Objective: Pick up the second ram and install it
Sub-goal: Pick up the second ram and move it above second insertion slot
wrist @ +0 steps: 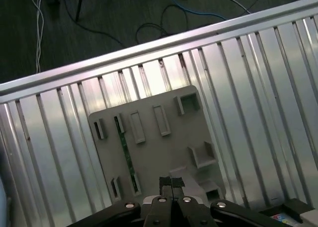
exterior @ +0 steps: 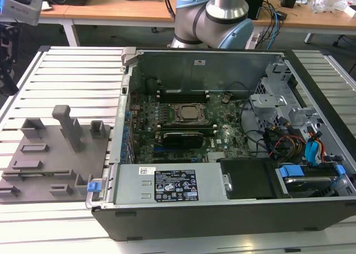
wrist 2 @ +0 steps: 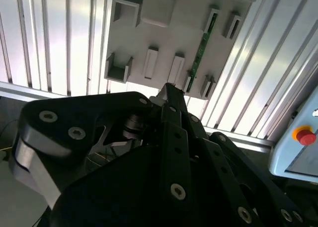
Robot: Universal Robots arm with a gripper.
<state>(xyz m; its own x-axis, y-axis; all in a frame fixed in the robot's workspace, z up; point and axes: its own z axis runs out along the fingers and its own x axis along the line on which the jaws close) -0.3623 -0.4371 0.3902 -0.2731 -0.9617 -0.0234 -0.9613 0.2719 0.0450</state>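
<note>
Second ram (wrist: 126, 155) — near gripper (wrist: 171, 181), apart.

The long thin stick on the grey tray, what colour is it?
The stick is green; the second wrist view shows it best.

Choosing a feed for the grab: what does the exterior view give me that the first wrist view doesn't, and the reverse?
The exterior view adds the open computer case, its motherboard and the arm's base. The first wrist view adds the second ram set on edge in the holder plate, and the gripper, fingers together, over that plate and apart from the ram. Both share the holder plate and the ribbed table.
</note>
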